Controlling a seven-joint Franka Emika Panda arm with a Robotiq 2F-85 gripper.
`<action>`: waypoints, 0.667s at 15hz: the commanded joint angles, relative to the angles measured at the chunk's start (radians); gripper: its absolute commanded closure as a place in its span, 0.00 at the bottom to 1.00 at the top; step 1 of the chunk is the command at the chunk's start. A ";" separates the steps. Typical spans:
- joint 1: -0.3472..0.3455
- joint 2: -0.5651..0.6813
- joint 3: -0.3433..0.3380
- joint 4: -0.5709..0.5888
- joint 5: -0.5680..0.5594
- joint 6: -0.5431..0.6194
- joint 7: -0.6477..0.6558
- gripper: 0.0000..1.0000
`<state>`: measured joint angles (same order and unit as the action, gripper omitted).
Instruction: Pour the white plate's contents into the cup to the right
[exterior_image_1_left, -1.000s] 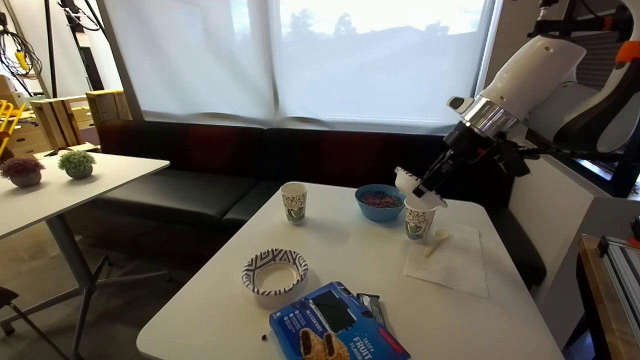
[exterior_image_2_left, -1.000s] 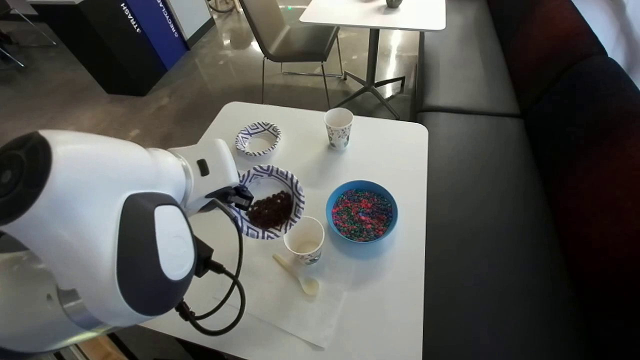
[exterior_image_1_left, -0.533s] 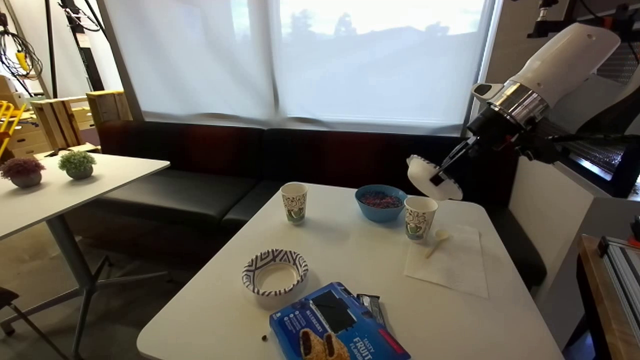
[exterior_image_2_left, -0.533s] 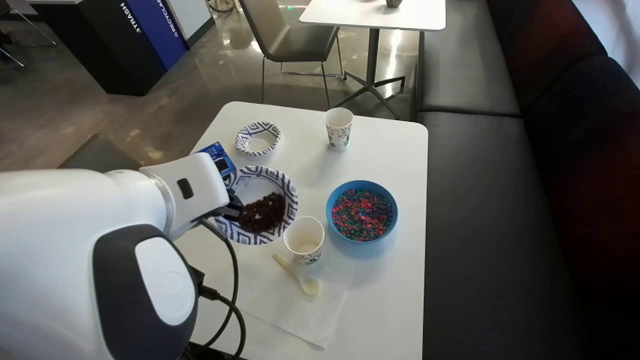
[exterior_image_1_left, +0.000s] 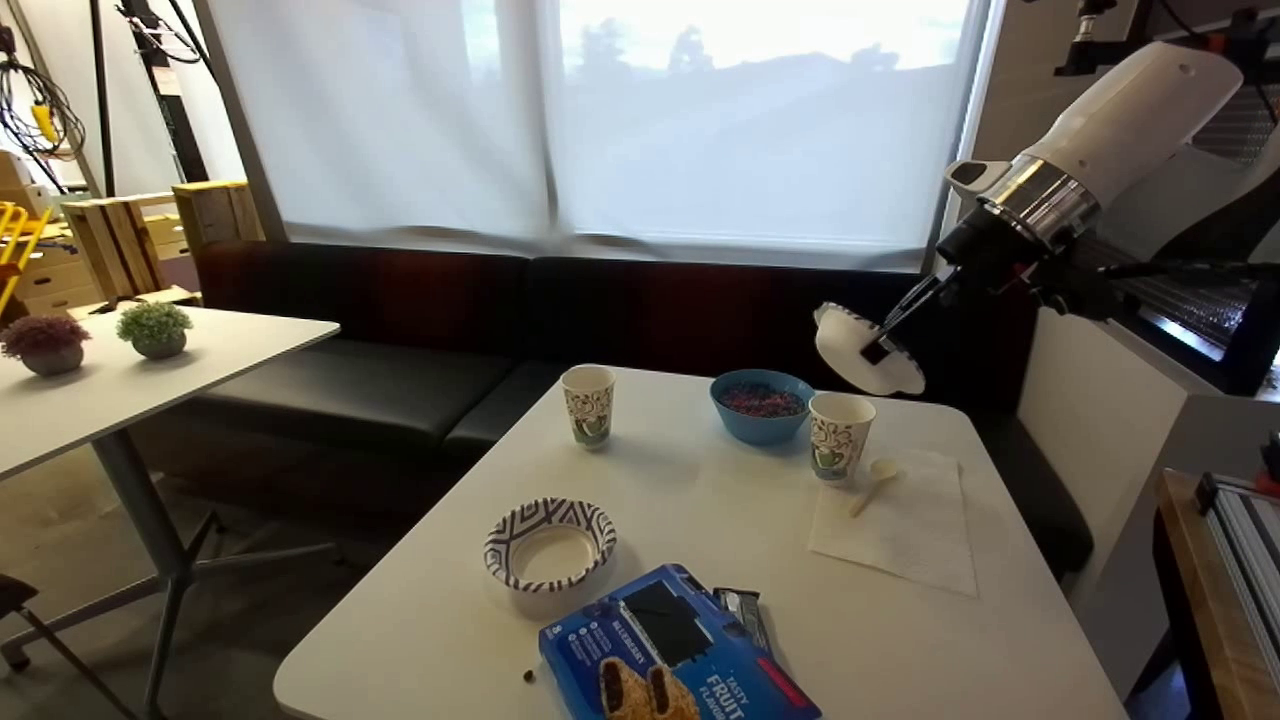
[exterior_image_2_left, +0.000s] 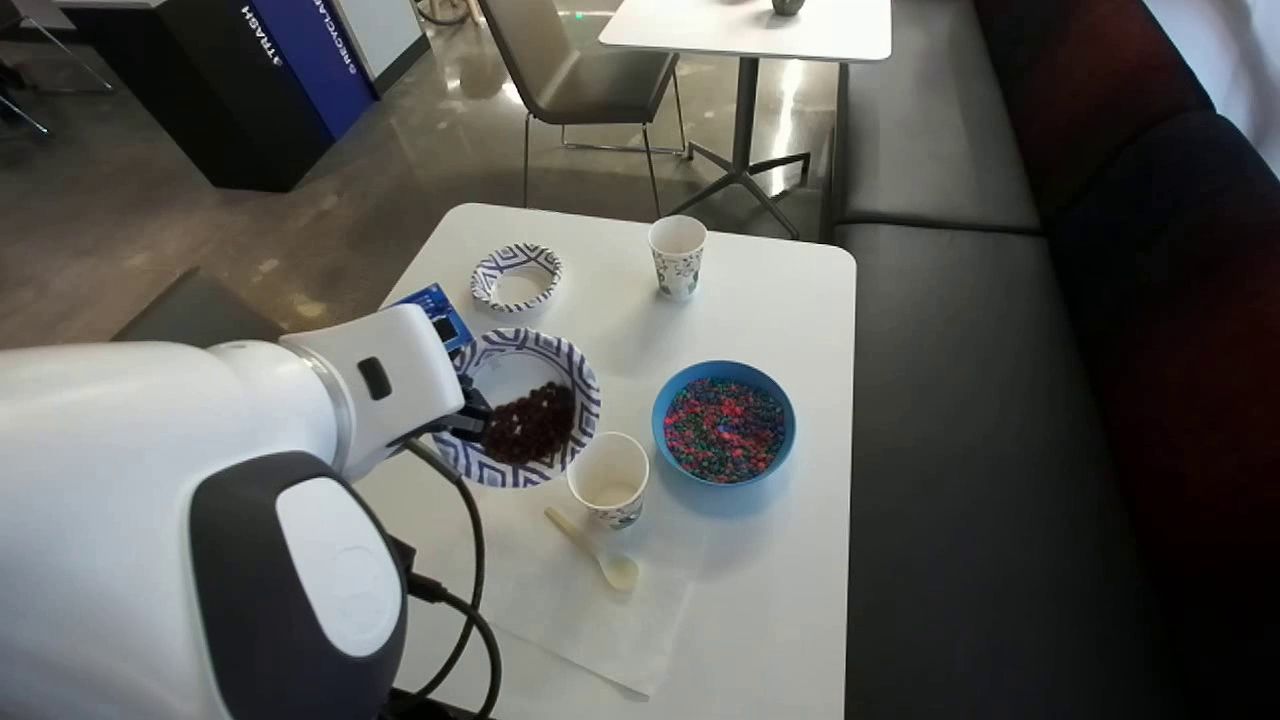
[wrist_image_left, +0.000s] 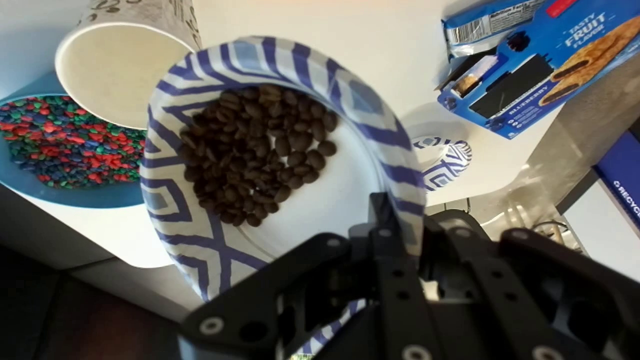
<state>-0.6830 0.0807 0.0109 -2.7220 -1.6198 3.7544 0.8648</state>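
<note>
- White with a patterned rim, the plate (wrist_image_left: 330, 197) hangs tilted in the air, held by the gripper (wrist_image_left: 405, 215), whose fingers are clamped on its rim, one inside, one outside.
- Beans (wrist_image_left: 250, 150) lie heaped in it, on the side away from the fingers.
- The cup (exterior_image_2_left: 608, 480) stands upright on the table (exterior_image_2_left: 780, 590), beyond the plate: in the wrist view, fingers, beans and cup run nearly in line, so the heap sits on the pouring side.
- Both exterior views show the plate higher than the cup; whether its far edge is over the mouth or just beside it, I cannot tell.
- What shows of the cup's inside holds no beans; the pour seems yet to be made.
- Next, I judge, that edge must go over the mouth, then tip lower, away from the fingers.
- As the plate is wider than the cup, beans could slide past, onto the table or into the blue bowl (exterior_image_1_left: 762, 430).
- A second cup (exterior_image_1_left: 588, 410) stands well apart; I take the nearer one as meant.
</note>
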 joint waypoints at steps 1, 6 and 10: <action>-0.006 0.043 -0.004 0.031 -0.012 0.035 -0.008 0.98; -0.027 0.116 -0.028 0.085 -0.041 0.120 -0.011 0.98; -0.043 0.171 -0.044 0.130 -0.054 0.167 -0.004 0.98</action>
<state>-0.7091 0.1894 -0.0199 -2.6414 -1.6323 3.8726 0.8536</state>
